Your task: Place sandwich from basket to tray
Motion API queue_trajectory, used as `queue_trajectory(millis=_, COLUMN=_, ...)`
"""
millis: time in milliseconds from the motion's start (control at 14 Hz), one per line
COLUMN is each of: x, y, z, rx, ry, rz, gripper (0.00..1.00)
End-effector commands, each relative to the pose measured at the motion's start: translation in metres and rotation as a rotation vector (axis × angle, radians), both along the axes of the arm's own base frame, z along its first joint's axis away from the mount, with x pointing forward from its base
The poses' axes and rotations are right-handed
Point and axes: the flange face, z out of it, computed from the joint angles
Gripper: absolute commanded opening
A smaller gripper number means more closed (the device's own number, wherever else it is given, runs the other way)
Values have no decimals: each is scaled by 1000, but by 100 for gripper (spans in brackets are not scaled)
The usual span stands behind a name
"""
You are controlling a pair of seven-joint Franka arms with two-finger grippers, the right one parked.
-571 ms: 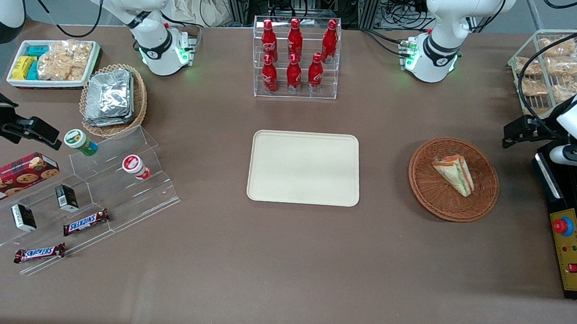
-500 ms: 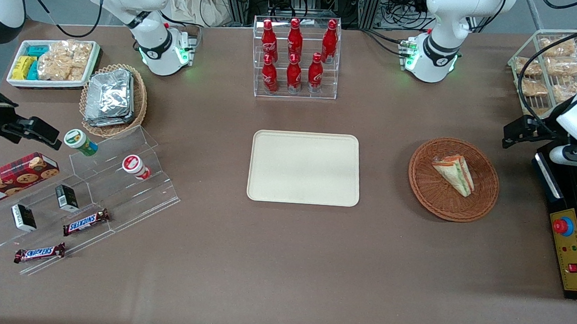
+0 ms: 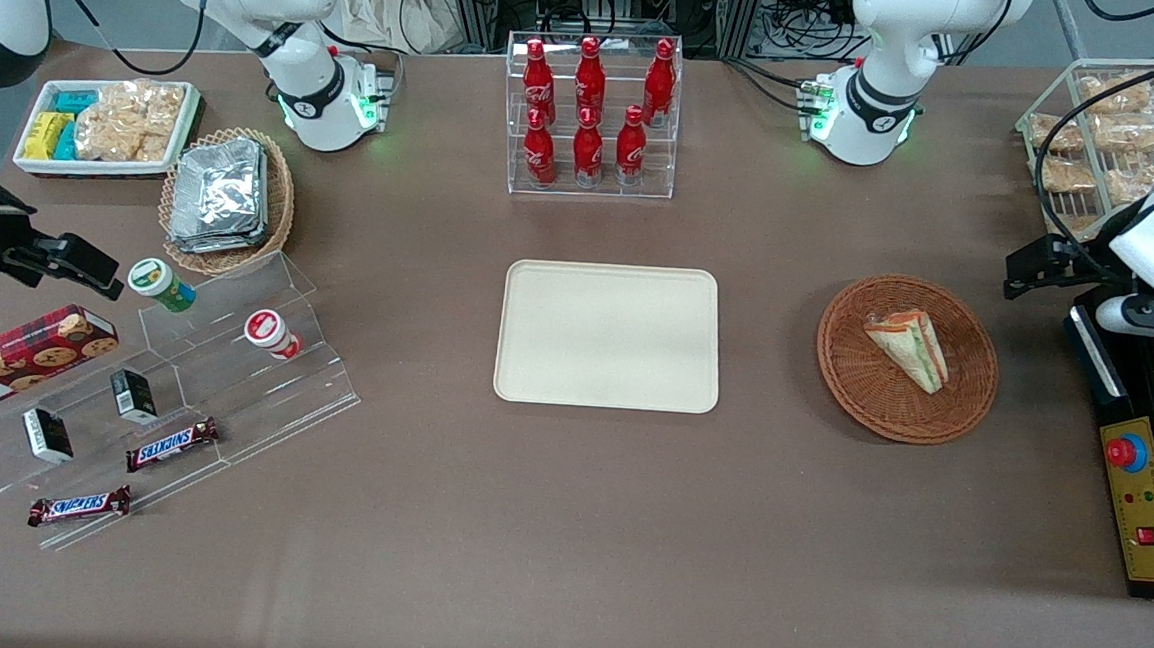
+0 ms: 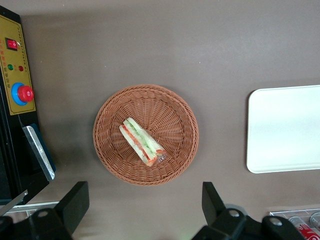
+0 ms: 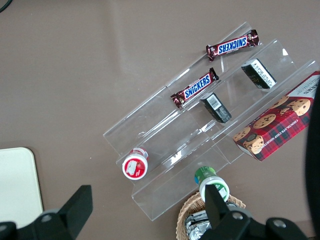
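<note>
We see the small triangular clear-wrapped sandwich (image 3: 907, 349) with green, red and orange filling lying in the round reddish-brown woven wicker basket (image 3: 968, 398), a little off the basket's middle, on the brown tabletop (image 3: 565, 524). In the wrist view the same sandwich (image 4: 142, 142) lies diagonally on the basket's (image 4: 175, 107) weave, touched by nothing.

The flat rectangular cream-beige tray (image 3: 608, 335) with rounded corners sits well apart from the basket, toward the parked arm's end of the tabletop, with bare cloth between them; its surface carries nothing.

The left arm's gripper (image 4: 145, 200) hangs high above the tabletop, near the basket's edge that is farther from the front camera, its two dark fingers (image 4: 75, 200) spread wide and holding nothing. In the front view the gripper shows plainly as a dark shape at the working arm's end, inside the frame.

A black control box with a red button (image 3: 1127, 453) stands just beside the basket at the working arm's end.
</note>
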Motion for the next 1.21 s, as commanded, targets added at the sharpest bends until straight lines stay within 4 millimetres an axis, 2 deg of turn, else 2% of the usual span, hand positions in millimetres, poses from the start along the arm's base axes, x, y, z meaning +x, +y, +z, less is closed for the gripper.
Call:
queue_trajectory(millis=0, x=-4, y=4, z=-23, rx=24, ry=24, rz=81, gripper=100)
queue_trajectory(millis=214, x=-26, y=10, z=-68, rx=21, ry=-6, rz=203, gripper=100)
queue_trajectory(millis=357, x=-43, y=17, z=-108, rx=25, ry=-16, rz=274, gripper=100)
queue_trajectory(millis=571, x=-63, y=18, z=-163, rx=27, ry=-42, rz=357, gripper=100)
queue_trajectory(millis=1143, x=-85, y=17, z=-263, rx=13, ry=-102, rz=575, gripper=100)
